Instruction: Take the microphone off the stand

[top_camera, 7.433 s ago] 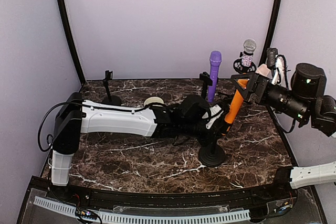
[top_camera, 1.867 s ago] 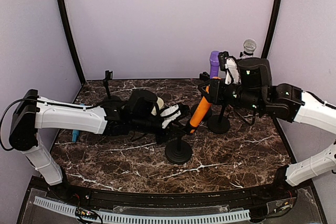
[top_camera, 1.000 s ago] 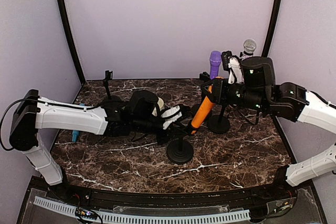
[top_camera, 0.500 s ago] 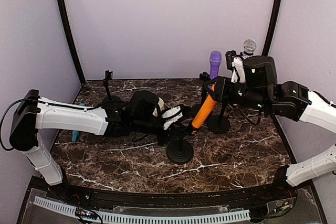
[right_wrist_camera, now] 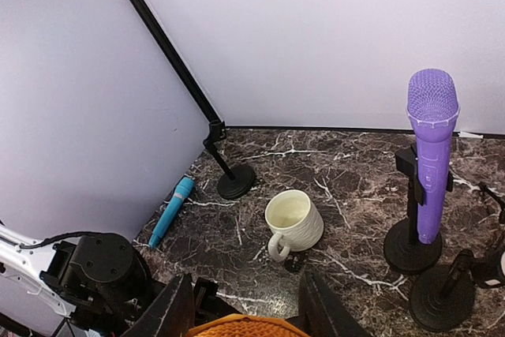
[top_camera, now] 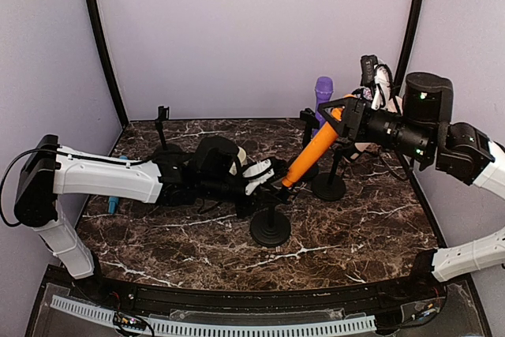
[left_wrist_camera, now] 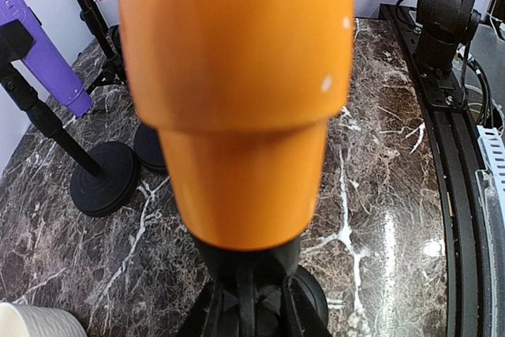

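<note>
The orange microphone [top_camera: 314, 149] slants up to the right, its mesh head between the fingers of my right gripper [top_camera: 345, 112], which is shut on it. Its lower end sits at the black clip of the stand [top_camera: 270, 229]. My left gripper [top_camera: 267, 181] is shut on that stand's post just under the clip. In the left wrist view the microphone's blunt orange end [left_wrist_camera: 237, 116] fills the frame above the clip [left_wrist_camera: 246, 267], and my left gripper [left_wrist_camera: 252, 317] is shut around the post. In the right wrist view only the orange mesh [right_wrist_camera: 246, 327] shows in my right gripper [right_wrist_camera: 248, 315].
A purple microphone [top_camera: 323, 94] stands in its own stand at the back. A stand [top_camera: 330, 185] holding a white microphone is just right of the orange one, an empty stand [top_camera: 163, 128] at back left. A white mug [right_wrist_camera: 293, 222] and a blue microphone [right_wrist_camera: 172, 211] lie on the marble table [top_camera: 371, 226].
My right gripper has moved up and to the right with the orange microphone's head, tilting the microphone flatter and drawing it up along the clip. The left arm and the stand have moved to the left.
</note>
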Controlling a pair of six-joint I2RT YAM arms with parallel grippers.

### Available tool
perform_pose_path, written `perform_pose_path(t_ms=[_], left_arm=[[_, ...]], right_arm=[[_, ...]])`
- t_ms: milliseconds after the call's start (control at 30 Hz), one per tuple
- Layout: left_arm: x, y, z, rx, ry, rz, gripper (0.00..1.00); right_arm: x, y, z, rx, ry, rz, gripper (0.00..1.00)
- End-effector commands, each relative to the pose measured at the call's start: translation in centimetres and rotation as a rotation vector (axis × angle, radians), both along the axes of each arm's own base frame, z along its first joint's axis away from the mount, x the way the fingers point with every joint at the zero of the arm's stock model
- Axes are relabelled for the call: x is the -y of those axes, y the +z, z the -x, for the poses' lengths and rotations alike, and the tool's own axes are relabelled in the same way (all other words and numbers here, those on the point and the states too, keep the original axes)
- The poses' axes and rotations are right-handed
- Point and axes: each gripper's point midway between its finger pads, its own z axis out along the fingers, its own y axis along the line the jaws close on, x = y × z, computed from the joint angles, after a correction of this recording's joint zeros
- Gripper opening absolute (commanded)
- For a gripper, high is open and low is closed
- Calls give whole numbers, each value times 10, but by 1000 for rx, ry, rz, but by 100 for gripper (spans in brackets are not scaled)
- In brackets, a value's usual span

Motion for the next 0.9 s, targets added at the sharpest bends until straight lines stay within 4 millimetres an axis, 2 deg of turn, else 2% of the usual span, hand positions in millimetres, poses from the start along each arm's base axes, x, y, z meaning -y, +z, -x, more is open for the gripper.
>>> perform_pose_path(t_ms=[0,267,333,500,533,600,767,867], left_arm=[[-34,-67,2,-46,33,-246,0],[-35,-59,-5,-42,83,-228,0],[-36,-49,-6,-51,108,-202,0],[-47,-6,-7,-73,198,-102,0],[-52,-4,-8,-85,230,-96,0],[-68,15,-11,-75,294,-65,0],[-121,14,-25,-77,487,-127,0],[-155,20,-36,-83,600,-130,0]], right_arm=[[5,39,8,84,27,-89,15],[13,40,7,77,-5,-87,15],[15,40,7,74,-16,-78,15],[20,40,5,72,-38,-64,15],[20,38,5,70,-40,-60,15],[20,36,5,70,-40,-52,15],[13,25,2,60,-29,-26,15],[10,20,2,58,-20,-30,15]])
